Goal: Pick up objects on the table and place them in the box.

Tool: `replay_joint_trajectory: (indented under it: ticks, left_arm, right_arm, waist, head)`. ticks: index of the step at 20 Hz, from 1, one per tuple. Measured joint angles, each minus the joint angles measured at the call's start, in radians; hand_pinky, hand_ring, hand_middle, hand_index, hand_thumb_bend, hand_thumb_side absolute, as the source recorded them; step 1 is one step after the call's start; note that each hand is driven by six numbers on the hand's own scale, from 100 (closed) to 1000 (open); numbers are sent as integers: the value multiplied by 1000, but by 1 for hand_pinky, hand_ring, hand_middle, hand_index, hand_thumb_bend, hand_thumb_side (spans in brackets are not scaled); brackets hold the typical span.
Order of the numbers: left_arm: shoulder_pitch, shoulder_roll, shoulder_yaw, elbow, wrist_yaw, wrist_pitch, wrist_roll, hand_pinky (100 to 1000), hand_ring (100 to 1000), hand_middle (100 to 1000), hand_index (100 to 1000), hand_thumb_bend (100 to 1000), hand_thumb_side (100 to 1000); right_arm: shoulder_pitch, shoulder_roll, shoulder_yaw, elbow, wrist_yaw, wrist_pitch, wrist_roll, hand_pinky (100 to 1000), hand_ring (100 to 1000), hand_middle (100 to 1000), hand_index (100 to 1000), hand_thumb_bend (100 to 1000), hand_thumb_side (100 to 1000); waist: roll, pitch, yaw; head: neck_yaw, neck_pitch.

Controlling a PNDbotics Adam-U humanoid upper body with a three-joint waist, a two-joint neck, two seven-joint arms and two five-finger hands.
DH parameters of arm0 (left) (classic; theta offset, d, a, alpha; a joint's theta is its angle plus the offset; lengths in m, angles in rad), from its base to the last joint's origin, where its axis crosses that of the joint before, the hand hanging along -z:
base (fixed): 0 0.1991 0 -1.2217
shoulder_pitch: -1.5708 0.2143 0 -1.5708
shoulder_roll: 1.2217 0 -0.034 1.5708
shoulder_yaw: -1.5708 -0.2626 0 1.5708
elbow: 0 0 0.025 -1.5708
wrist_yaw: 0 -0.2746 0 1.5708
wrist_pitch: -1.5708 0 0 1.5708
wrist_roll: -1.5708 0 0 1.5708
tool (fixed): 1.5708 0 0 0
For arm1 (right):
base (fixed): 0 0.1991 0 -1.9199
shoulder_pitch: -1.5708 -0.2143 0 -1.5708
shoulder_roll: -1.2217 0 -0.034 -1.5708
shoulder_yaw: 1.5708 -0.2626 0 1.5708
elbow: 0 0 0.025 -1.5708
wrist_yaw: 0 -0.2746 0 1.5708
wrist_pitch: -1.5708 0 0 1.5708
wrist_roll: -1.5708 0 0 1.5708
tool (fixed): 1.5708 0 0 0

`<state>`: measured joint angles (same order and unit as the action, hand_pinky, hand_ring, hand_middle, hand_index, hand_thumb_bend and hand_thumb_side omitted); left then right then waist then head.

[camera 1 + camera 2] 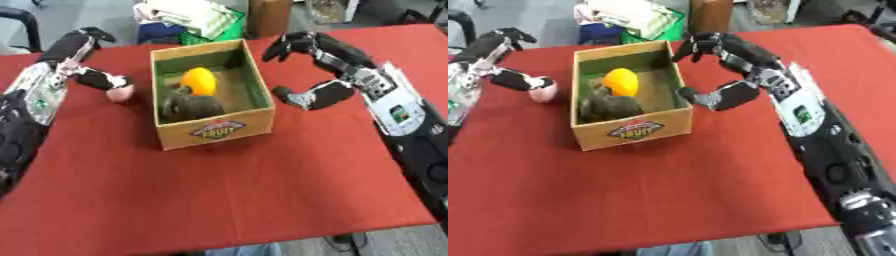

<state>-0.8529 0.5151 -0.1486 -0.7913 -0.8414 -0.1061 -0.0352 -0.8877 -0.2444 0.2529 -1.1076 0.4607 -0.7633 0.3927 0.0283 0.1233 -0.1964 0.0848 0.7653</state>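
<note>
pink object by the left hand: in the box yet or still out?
Out. The pink object sits on the red tablecloth left of the box, at the left hand; whether it is gripped, cannot tell.

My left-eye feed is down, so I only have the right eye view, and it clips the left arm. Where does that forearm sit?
Observer: The left eye view shows more of the left forearm. It lies along the table's left edge, over the red cloth.
Operator: On my view, the thumb of the right hand seems to touch the cardboard box. Does it?
Observer: In the left eye view a strip of cloth shows between that thumb and the box's right wall, so they look apart.
</note>
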Motion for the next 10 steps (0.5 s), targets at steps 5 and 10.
replay_joint_trajectory:
  ticks: [5, 10]
  left_arm:
    - [4, -23, 12, 45, -37, 5, 0, 675, 632, 691, 784, 576, 317]
    - [8, -31, 18, 69, -75, 42, 50, 612, 499, 519, 671, 346, 237]
  right_arm:
    - [0, 0, 0, 0, 0, 0, 0, 660, 807, 723, 808, 259, 538]
    - [0, 0, 0, 0, 0, 0, 0, 660, 808, 723, 808, 261, 539]
  waist:
    - [-4, 6, -4]
    - [-6, 12, -7]
  head:
    - [-4, 0]
    - [-6, 0]
